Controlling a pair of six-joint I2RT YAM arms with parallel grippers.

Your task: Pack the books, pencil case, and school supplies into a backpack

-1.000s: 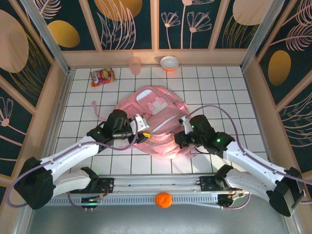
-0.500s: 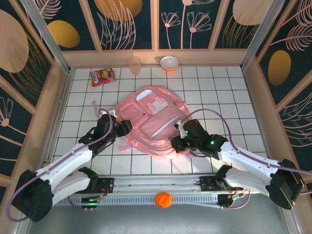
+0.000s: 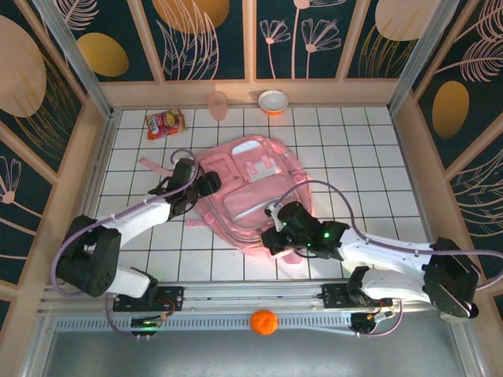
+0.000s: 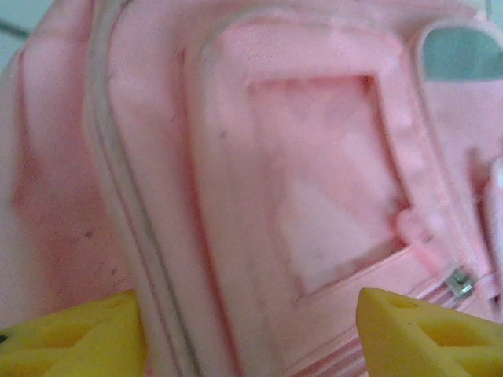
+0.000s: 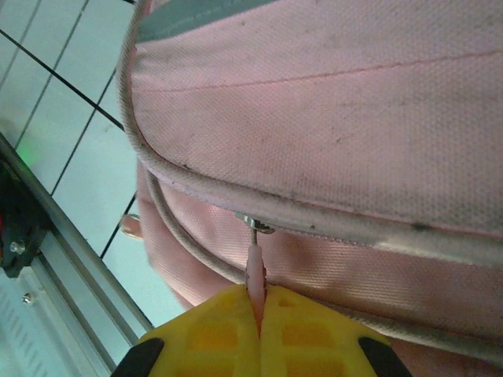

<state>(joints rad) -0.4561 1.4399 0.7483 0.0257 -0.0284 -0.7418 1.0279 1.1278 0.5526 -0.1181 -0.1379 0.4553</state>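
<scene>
Two tools, both at the backpack (image 3: 251, 184): right tool (image 5: 259, 306), yellow fingers pressed together, pinching the pink zipper pull (image 5: 254, 271) on the bag's near edge; left tool (image 4: 251, 334), fingers spread wide apart, close over the front pocket panel on the bag's left side, contact not discernible. Backpack: pink, lying flat on the white-tiled desk (image 3: 354, 157), about mid-surface. Along the far edge, well apart from the bag: red-orange snack packet (image 3: 165, 123), pink cup (image 3: 218, 104), white-and-orange bowl (image 3: 273, 100); orange ball (image 3: 264, 322) by the near rail, between the arm bases.
</scene>
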